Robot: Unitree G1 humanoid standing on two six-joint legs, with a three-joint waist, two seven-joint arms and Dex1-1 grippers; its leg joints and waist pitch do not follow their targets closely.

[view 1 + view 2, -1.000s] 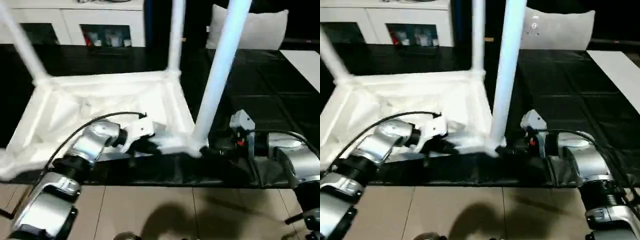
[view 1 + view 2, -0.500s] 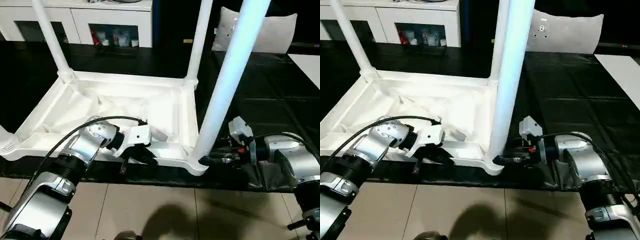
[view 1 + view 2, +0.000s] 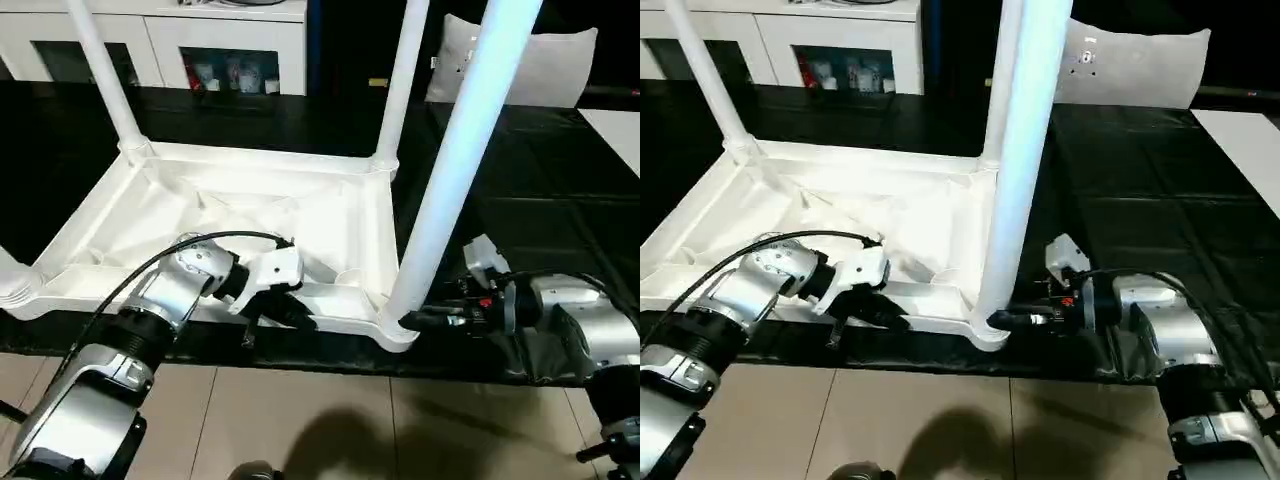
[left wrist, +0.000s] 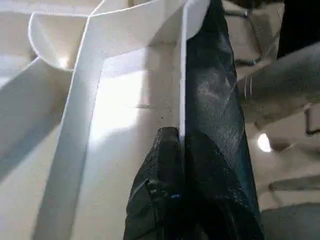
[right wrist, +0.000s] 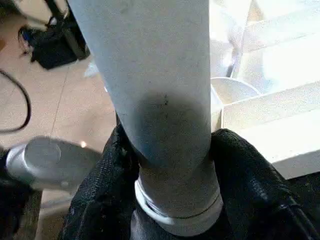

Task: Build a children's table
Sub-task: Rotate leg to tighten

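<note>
The white children's table lies upside down, its ribbed top (image 3: 250, 200) on a black-covered surface. Legs rise from its corner sockets: the far left leg (image 3: 100, 70), the far right leg (image 3: 400, 80) and the thick near right leg (image 3: 455, 170). A stub of leg shows at the near left corner (image 3: 8, 275). My left gripper (image 3: 295, 312) is shut on the table's near rim (image 4: 181, 90), its fingertips (image 4: 167, 137) pinching the thin edge. My right gripper (image 3: 415, 320) is shut on the base of the near right leg (image 5: 165, 100), with a black finger (image 5: 107, 170) pressed on each side, just above the socket.
White glass-door cabinets (image 3: 230, 50) stand along the back and a white pillow (image 3: 545, 65) leans at the back right. The black cover (image 3: 520, 170) ends just in front of the table, where tiled floor (image 3: 300, 420) begins. A white panel (image 3: 620, 125) lies at the far right.
The camera has tilted, shifting the whole picture. My right gripper's fingers have closed in on the base of the near right leg. The left gripper still holds the rim.
</note>
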